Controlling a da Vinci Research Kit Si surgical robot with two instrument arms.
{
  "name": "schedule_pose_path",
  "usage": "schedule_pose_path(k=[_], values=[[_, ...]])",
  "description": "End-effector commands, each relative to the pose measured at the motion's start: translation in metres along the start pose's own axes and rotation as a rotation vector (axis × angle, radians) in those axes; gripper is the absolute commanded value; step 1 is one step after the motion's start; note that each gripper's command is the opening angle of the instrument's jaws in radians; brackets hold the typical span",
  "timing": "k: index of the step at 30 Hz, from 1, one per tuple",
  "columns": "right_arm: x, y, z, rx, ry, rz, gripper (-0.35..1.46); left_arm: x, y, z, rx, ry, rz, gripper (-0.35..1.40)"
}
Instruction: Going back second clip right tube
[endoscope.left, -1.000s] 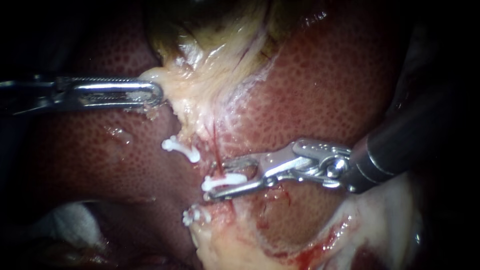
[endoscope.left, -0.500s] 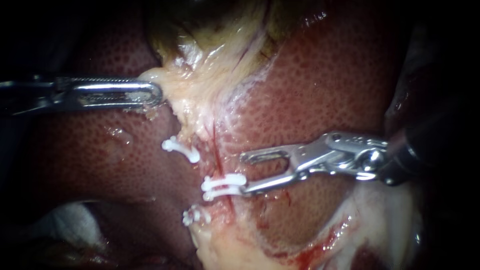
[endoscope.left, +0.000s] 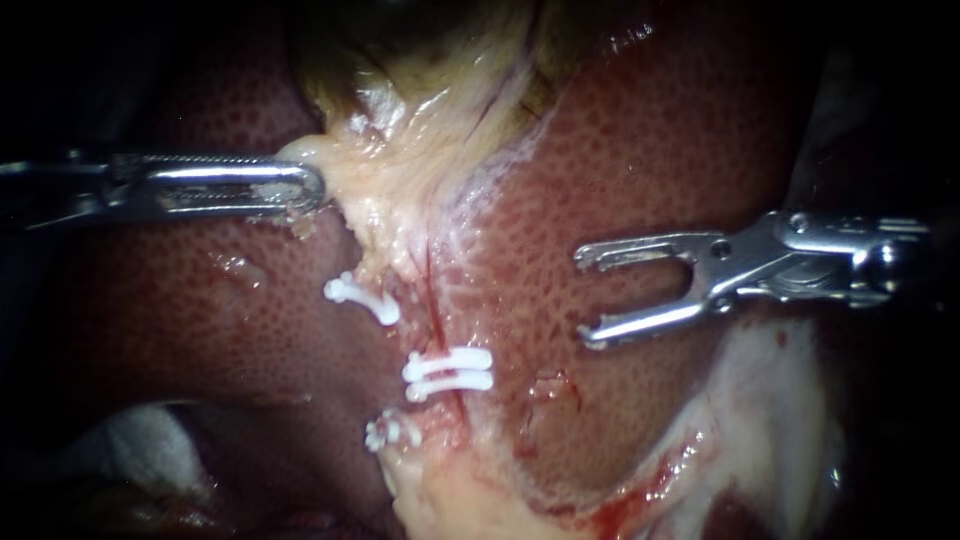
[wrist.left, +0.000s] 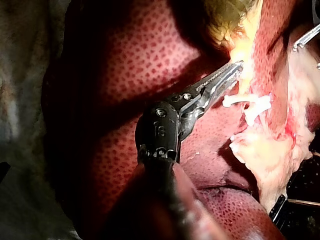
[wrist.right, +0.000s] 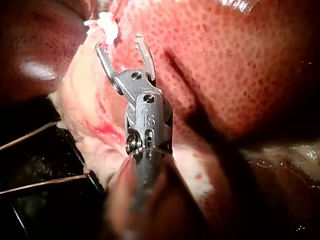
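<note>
Two white clips (endoscope.left: 448, 372), showing as two parallel bars, sit across the thin red right tube (endoscope.left: 436, 318). My right instrument (endoscope.left: 582, 300) is off to the right of it over the liver (endoscope.left: 640, 170), jaws open and empty. In the right wrist view those open jaws (wrist.right: 119, 42) stand short of the white clips (wrist.right: 102, 22). My left instrument (endoscope.left: 316, 188) has its jaws shut on the pale gallbladder tissue (endoscope.left: 400, 130) and holds it to the left. The left wrist view shows the same grip (wrist.left: 235, 67), with the clips (wrist.left: 247, 102) beside it.
Another white clip (endoscope.left: 362, 298) lies up and left of the tube, and a fourth (endoscope.left: 392, 430) sits lower at the edge of pale fatty tissue (endoscope.left: 470, 500). White gauze (endoscope.left: 140, 450) shows at the lower left. Raw, bloody tissue (endoscope.left: 650, 480) lies at the lower right.
My right instrument has opened off the clip and drawn back to the right and slightly up, leaving the clip on the tube. The left instrument has held still.
</note>
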Motion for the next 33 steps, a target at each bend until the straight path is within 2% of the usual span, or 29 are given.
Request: schedule_pose_path(k=[1,3,8,12,18,22,33], values=[[0.0000,-0.0001,0.0000,0.001,0.000,0.000,0.49,-0.0003,-0.0001,0.0003,0.004,0.001,0.003,-0.35],[-0.0001,-0.0001,0.0000,0.001,0.000,0.000,0.49,-0.0010,-0.0004,0.0011,0.004,0.004,0.007,-0.35],[-0.0002,-0.0001,0.0001,0.004,0.000,-0.001,0.50,-0.0023,-0.0015,0.0033,0.003,-0.014,0.016,-0.35],[-0.0003,-0.0002,0.0001,0.013,0.000,-0.002,0.50,-0.0030,-0.0024,0.0059,0.002,-0.024,0.021,-0.35],[-0.0004,-0.0002,0.0002,0.013,0.000,-0.003,0.50,-0.0037,-0.0027,0.0084,-0.005,-0.035,0.027,-0.35],[-0.0004,-0.0002,0.0002,0.013,0.000,-0.003,0.50,-0.0039,-0.0027,0.0089,-0.006,-0.039,0.028,-0.35],[-0.0003,-0.0002,0.0002,0.013,0.000,-0.003,0.50,-0.0039,-0.0027,0.0089,-0.006,-0.039,0.028,-0.35]])
